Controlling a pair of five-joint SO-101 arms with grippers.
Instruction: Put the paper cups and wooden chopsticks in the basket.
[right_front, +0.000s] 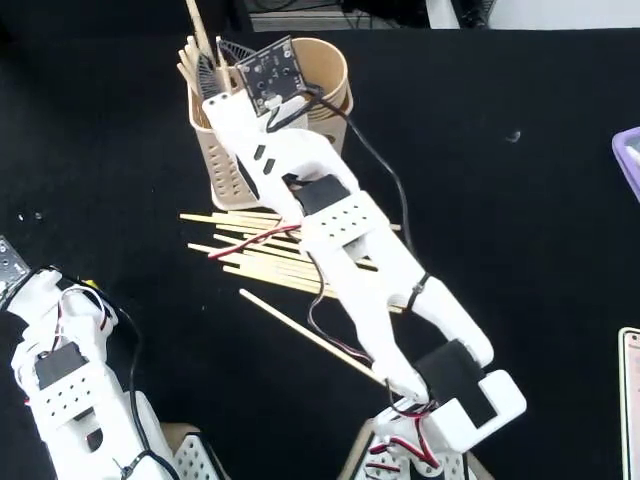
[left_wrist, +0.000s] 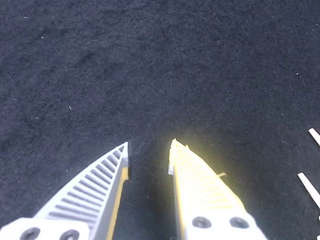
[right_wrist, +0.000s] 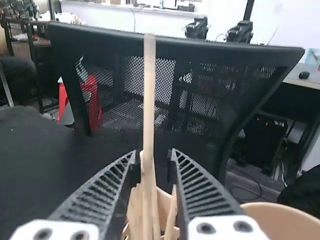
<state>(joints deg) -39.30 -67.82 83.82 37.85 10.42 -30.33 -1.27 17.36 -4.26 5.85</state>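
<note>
1. We are seeing the right claw (right_wrist: 153, 153) slightly open, with one upright chopstick (right_wrist: 149, 85) loose between its ribbed fingers. It is placed low on the stick, so most of the length is rising above the fingers.
2. We are judging the step in hand as the release into the basket (right_front: 222, 175). The claw is hanging directly over it, and the stick's lower end is sitting among the standing chopsticks (right_wrist: 145, 212) already inside.
3. To do this well, we are advising a small, slow further opening with the stick kept vertical, so that it is sliding down among the others rather than tipping over the rim. After that we are advising a straight lift, so the fingers are not snagging the bundle.
4. Just beside the claw, the paper cup (right_front: 328, 80) is standing at the basket, seemingly inside it.
5. Farther out, the loose chopsticks (right_front: 255, 262) are lying on the table (right_front: 520, 250) under the right arm, near the basket and waiting to be collected.
6. The left claw (left_wrist: 149, 146) is hanging open and empty over the table, well apart from the basket.
</note>
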